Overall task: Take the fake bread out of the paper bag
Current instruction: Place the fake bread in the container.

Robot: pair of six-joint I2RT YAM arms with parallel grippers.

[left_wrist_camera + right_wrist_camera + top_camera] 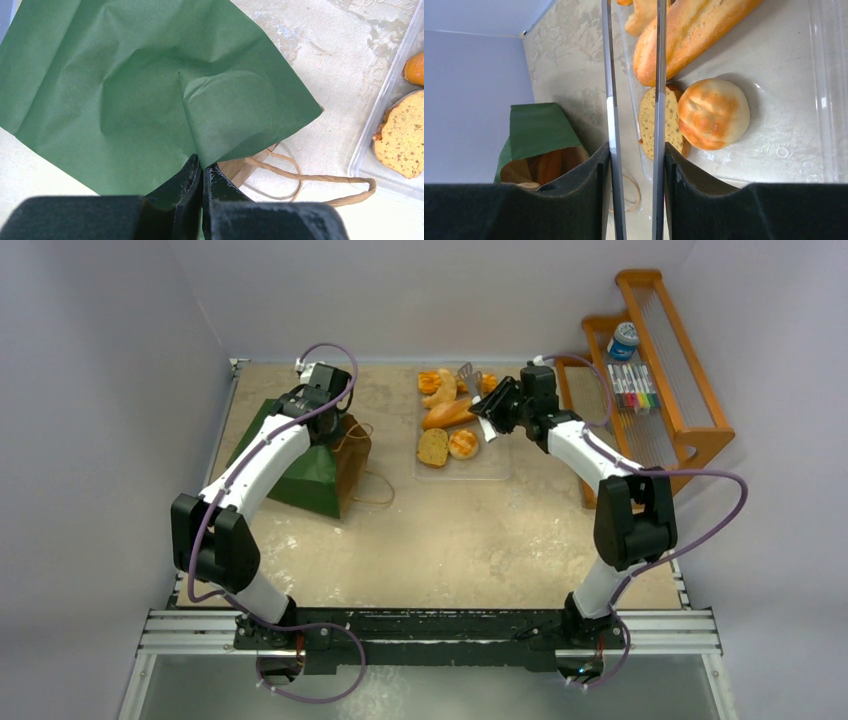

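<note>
The dark green paper bag (300, 465) lies on its side at the left, brown mouth facing right. My left gripper (335, 430) is shut on the bag's upper edge (150, 85), the fingers (187, 177) pinching the paper. My right gripper (490, 405) is shut on long metal tongs (610, 75) over a clear tray (495, 465). In the tray lie a long loaf (448, 414), a round slice (433, 447), a bun (463, 444) and small orange pieces (437, 382). The right wrist view shows an orange-brown shape (551, 165) inside the bag mouth.
A wooden rack (690, 390) stands at the right table edge with markers (632, 387) and a blue-white cup (623, 340). The bag's brown cord handles (310, 175) trail on the table towards the tray rim (385, 100).
</note>
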